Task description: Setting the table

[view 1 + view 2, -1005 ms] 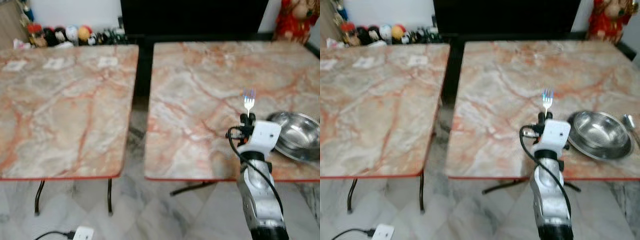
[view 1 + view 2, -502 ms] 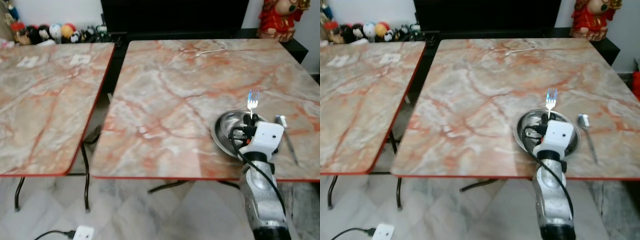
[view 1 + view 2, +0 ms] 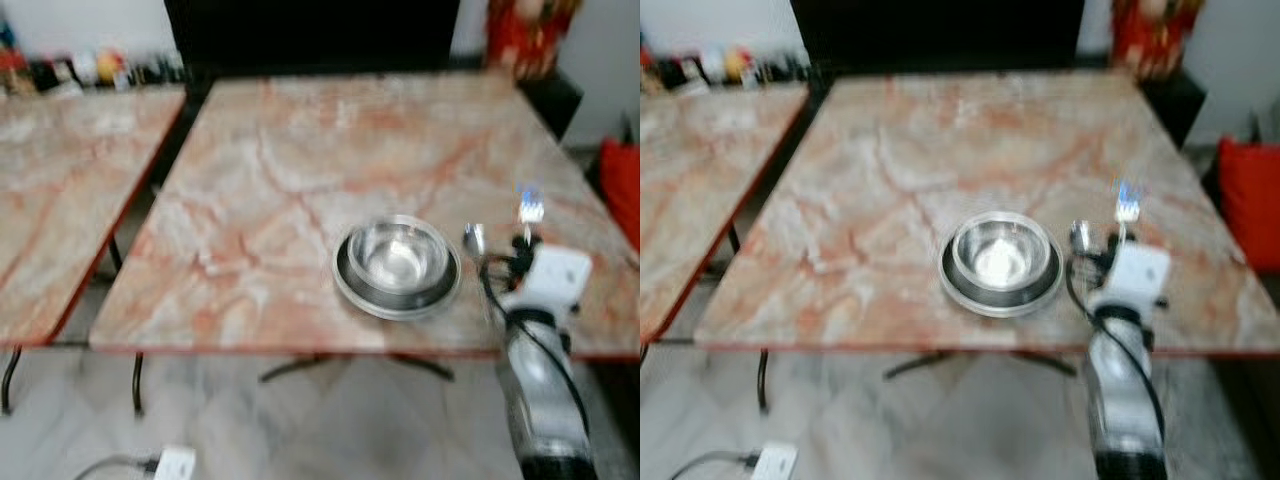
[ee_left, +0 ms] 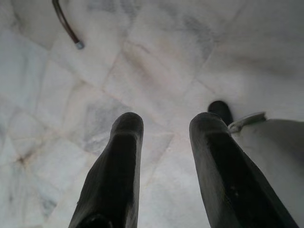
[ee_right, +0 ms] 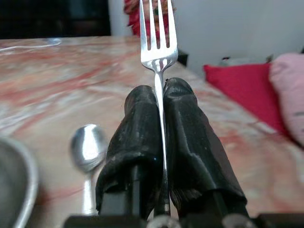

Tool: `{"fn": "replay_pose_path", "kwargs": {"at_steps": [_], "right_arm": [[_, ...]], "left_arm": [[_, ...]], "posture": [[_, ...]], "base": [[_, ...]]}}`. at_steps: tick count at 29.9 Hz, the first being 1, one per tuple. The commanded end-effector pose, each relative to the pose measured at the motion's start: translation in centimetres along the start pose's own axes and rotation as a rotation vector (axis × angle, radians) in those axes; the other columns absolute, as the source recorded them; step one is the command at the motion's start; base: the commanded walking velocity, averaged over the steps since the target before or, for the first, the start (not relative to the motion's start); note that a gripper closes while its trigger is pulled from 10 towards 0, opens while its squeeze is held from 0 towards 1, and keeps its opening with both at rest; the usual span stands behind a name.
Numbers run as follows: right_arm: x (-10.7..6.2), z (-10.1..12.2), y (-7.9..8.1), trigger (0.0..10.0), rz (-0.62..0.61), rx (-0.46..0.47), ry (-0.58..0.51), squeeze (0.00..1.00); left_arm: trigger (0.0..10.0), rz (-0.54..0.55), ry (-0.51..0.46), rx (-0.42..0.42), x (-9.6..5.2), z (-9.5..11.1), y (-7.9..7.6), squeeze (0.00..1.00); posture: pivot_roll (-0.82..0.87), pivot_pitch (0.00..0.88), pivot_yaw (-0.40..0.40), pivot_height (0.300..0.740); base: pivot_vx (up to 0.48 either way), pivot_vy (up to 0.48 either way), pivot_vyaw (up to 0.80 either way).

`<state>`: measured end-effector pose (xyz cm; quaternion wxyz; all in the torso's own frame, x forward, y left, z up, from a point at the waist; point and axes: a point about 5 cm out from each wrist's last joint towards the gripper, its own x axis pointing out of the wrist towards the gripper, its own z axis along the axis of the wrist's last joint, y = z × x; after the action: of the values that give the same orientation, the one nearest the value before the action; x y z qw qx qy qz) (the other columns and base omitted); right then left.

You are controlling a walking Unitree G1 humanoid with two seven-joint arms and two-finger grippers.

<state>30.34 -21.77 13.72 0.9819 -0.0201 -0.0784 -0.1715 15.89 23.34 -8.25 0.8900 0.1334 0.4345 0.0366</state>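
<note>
The right gripper [image 5: 160, 102] holds a fork [image 5: 158, 40] between its two black fingers [image 5: 137, 128]. The fingers are pressed together on the thin handle, and the prongs stand out beyond the fingertips, pointing away from the wrist. In the head views, which are blurred, the right gripper [image 3: 524, 240] is above the near right part of the marble table [image 3: 300, 170], and the fork [image 3: 530, 207] rises from it with the prongs up.

A spoon [image 5: 88, 149] lies flat on the table just beside the fingers, on the side toward the bowl, with its round part near the fingertips. I cannot tell if it touches them. In the left eye view the spoon [image 3: 473, 240] lies between the bowl [image 3: 397, 264] and the gripper. The metal bowl sits on the table near the front edge, a little further from the fingers than the spoon, and its rim [image 5: 21, 183] shows at the edge of the right wrist view.

Beyond the fingertips, past the right side of the table, there is a red cushion [image 5: 244, 92].

The left gripper [image 4: 166, 128] hangs over the pale tiled floor [image 4: 156, 61]. Its two fingers [image 4: 121, 161] are apart with a narrow gap, and nothing is between them. A second table [image 3: 60, 180] stands to the robot's left.
</note>
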Motion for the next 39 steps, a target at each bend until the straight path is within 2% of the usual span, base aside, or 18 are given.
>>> {"fn": "replay_pose_path", "kwargs": {"at_steps": [1,8,13,21,30,35,39], "right_arm": [[0.1,0.0,0.8,10.0,0.016,0.013,0.004,0.0],[0.4,-0.3,0.3,10.0,-0.007,0.011,0.032,0.0],[0.3,-0.3,0.4,10.0,-0.005,0.012,0.028,0.0],[0.6,-0.4,0.7,10.0,0.021,0.002,0.035,0.0],[1.4,-0.2,0.3,10.0,0.03,-0.014,0.039,0.0],[1.4,-0.3,0.5,10.0,0.036,-0.016,0.044,0.0],[1.4,-0.6,0.7,10.0,0.045,-0.016,0.057,0.0]], "left_arm": [[10.0,0.016,0.035,0.006,-0.2,-0.9,0.7,0.0],[10.0,0.017,0.037,0.012,-0.2,-0.9,0.8,0.0],[10.0,0.015,0.041,0.031,-0.3,-1.1,0.8,0.0],[10.0,0.018,0.049,0.008,-0.4,-1.4,0.7,0.0],[10.0,0.012,0.046,0.023,-0.3,-1.2,0.6,0.0],[10.0,0.011,0.042,0.025,-0.3,-1.1,0.5,0.0],[10.0,0.007,0.048,0.016,-0.3,-1.2,0.5,0.0]], "posture": [[-0.08,0.079,0.043,0.74],[-0.08,0.078,0.043,0.74],[-0.07,0.079,0.043,0.74],[-0.07,0.079,0.042,0.74],[-0.07,0.067,0.04,0.74],[-0.07,0.061,0.039,0.74],[-0.07,0.066,0.038,0.74]], "base": [[0.0,0.0,0.0],[0.0,0.0,0.0],[0.0,-0.439,-0.7],[0.0,-0.047,0.0],[0.0,0.0,0.0],[0.0,-0.34,0.0],[0.0,0.0,0.0]]}}
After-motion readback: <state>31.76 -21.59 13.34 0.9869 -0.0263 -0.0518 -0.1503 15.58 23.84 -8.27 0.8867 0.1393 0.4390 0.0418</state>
